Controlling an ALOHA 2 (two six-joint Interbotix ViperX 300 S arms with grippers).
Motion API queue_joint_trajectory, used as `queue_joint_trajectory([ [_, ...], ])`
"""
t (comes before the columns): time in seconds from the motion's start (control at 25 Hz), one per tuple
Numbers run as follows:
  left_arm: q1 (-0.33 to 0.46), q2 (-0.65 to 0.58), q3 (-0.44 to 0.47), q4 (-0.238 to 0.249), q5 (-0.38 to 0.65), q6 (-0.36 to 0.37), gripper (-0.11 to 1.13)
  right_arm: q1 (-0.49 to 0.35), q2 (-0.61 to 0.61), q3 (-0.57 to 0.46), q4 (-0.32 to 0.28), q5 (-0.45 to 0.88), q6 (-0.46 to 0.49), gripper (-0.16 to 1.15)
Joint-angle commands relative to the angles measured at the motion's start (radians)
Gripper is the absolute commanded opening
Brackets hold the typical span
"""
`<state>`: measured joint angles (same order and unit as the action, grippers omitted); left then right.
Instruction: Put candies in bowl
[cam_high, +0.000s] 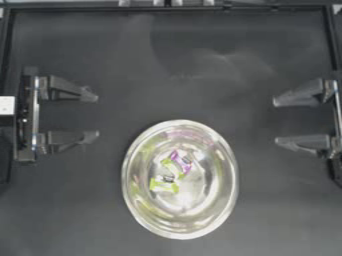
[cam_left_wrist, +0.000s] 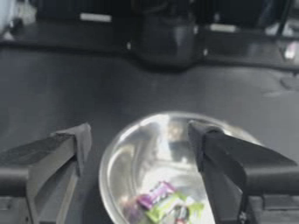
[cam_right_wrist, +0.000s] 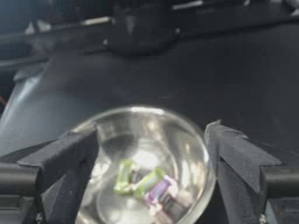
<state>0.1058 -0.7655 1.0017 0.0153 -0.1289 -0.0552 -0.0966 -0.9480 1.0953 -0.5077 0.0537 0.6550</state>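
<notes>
The shiny silver bowl sits on the dark table in the lower middle of the top view. Inside it lie candies: a purple-pink one, a yellow-green one and another yellow-green one; dark specks beside them are too small to name. The same bowl and purple-pink candy show in the left wrist view, and the bowl with yellow-green candy in the right wrist view. My left gripper is parked open at the left edge. My right gripper is parked open at the right edge. Both are empty.
A raised frame edge runs along the far side of the table. The arm bases stand at the back in the wrist views. Bare dark tabletop surrounds the bowl.
</notes>
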Motion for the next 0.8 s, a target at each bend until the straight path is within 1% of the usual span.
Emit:
queue_joint_trajectory([
  [0.04, 0.003, -0.021, 0.014, 0.003, -0.044, 0.003, 0.98, -0.015, -0.005, -0.003, -0.003, -0.041, -0.005, 1.0],
  [0.16, 0.008, -0.044, 0.037, 0.002, -0.051, 0.003, 0.98, -0.018, -0.028, 0.014, -0.005, -0.049, -0.002, 1.0],
  [0.36, 0.012, -0.117, 0.083, 0.003, -0.069, 0.003, 0.98, -0.02, -0.081, 0.044, 0.002, -0.049, 0.005, 1.0],
  [0.56, 0.014, -0.169, 0.132, 0.003, -0.081, 0.003, 0.98, -0.026, -0.094, 0.064, -0.003, -0.081, 0.005, 1.0],
  [0.8, 0.014, -0.196, 0.158, 0.002, -0.109, 0.0, 0.98, -0.043, -0.094, 0.081, -0.003, -0.129, 0.005, 1.0],
])
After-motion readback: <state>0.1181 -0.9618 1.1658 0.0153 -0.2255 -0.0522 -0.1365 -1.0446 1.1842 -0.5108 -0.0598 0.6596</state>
